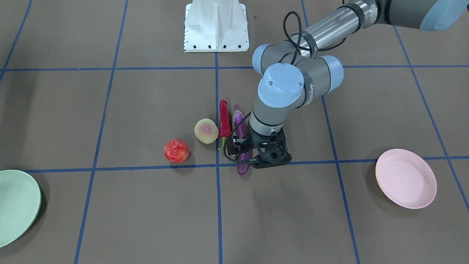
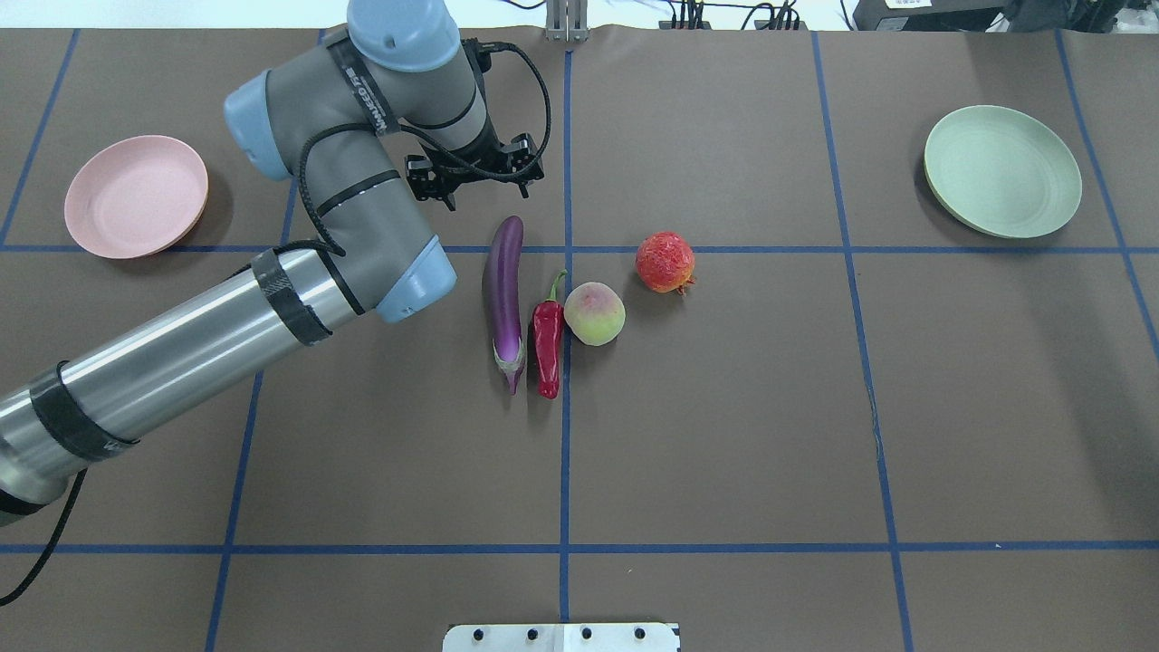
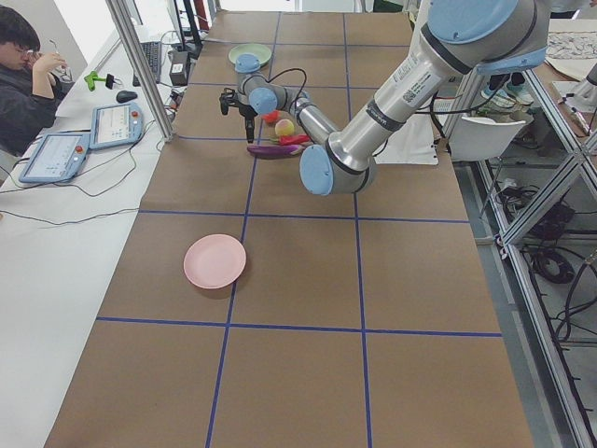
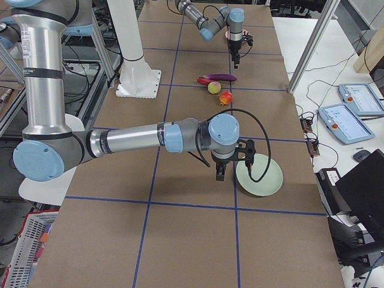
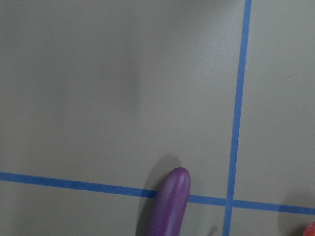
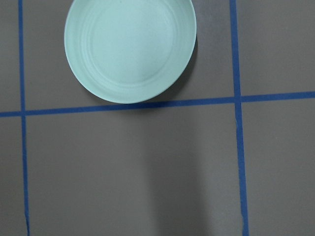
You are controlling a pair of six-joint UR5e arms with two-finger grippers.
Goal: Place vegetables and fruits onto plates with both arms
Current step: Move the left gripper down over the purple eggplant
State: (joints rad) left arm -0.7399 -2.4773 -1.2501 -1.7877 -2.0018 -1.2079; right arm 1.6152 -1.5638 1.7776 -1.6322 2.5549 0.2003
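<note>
On the brown table (image 2: 724,435) gridded with blue tape, a long glossy purple eggplant (image 2: 504,281), a red chili pepper (image 2: 548,337), a blushed yellow-green fruit (image 2: 594,313) and a mottled red-orange fruit (image 2: 665,262) are lying mid-table, between a pale pink plate (image 2: 136,196) and a pale mint plate (image 2: 1002,171). The left gripper (image 2: 487,195) is hanging just beyond the eggplant's rounded tip, jaws spread and empty. The right gripper (image 4: 221,173) is hanging near the mint plate, and its jaws are open.

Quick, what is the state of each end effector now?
Left end effector: empty, near the eggplant tip; open.
Right end effector: open and empty.
</note>
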